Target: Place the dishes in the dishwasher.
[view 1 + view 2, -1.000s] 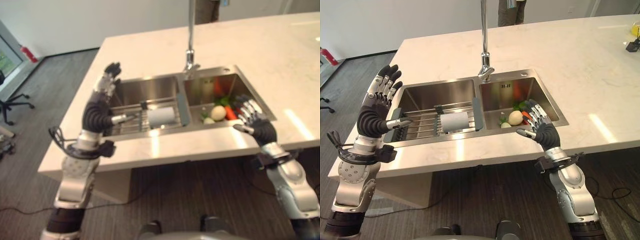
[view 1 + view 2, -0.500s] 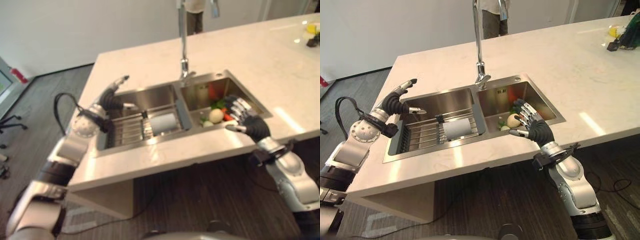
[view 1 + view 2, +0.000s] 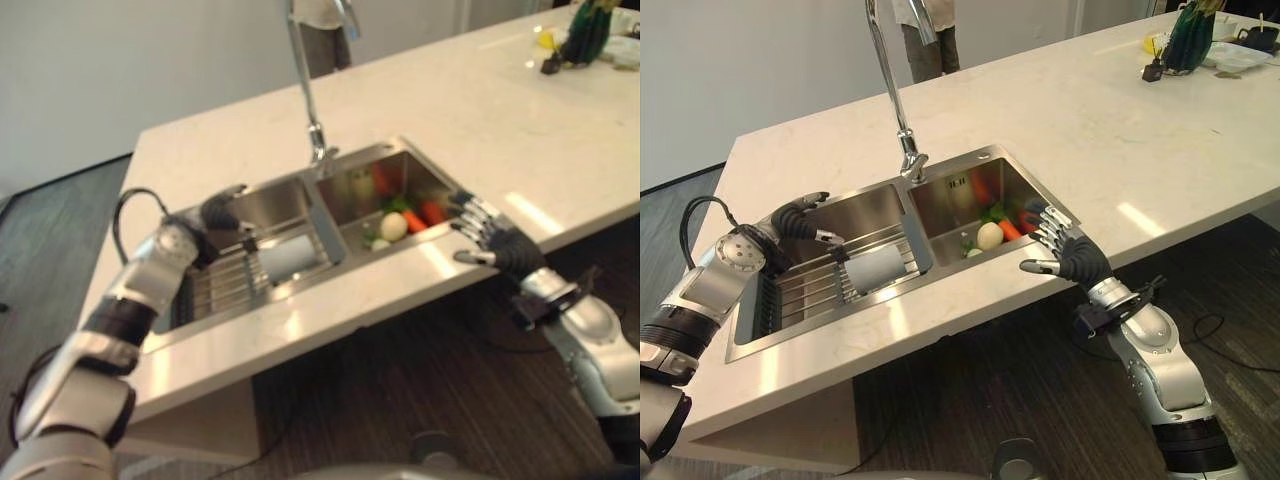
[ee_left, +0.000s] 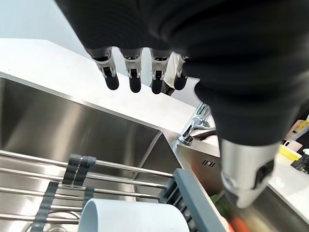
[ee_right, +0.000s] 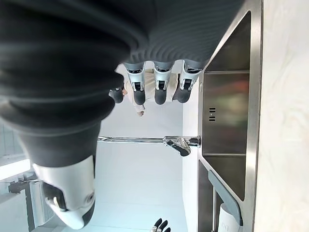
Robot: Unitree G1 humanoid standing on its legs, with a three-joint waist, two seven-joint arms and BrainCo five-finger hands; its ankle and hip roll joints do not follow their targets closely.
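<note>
A white cup [image 3: 878,268] lies on its side on a wire rack [image 3: 800,290] across the left basin of the steel sink [image 3: 950,166]. My left hand [image 3: 800,215] hovers open over the rack's far side, just left of the cup and not touching it. Its straight fingers [image 4: 130,79] show above the cup [image 4: 135,220] in the left wrist view. My right hand [image 3: 1070,255] is open above the counter's front edge, beside the right basin, holding nothing; its fingers [image 5: 157,89] are spread.
The right basin holds vegetables [image 3: 990,235]: a white round one, carrots and greens. A tall faucet [image 3: 895,100] rises behind the sink. A person [image 3: 920,30] stands beyond the counter. Dishes and a dark green object [image 3: 1190,35] sit at the far right.
The camera has swung, shifting the whole scene. My left hand has come down from a raised pose to just over the rack near the cup. The right hand has stayed by the sink's front edge.
</note>
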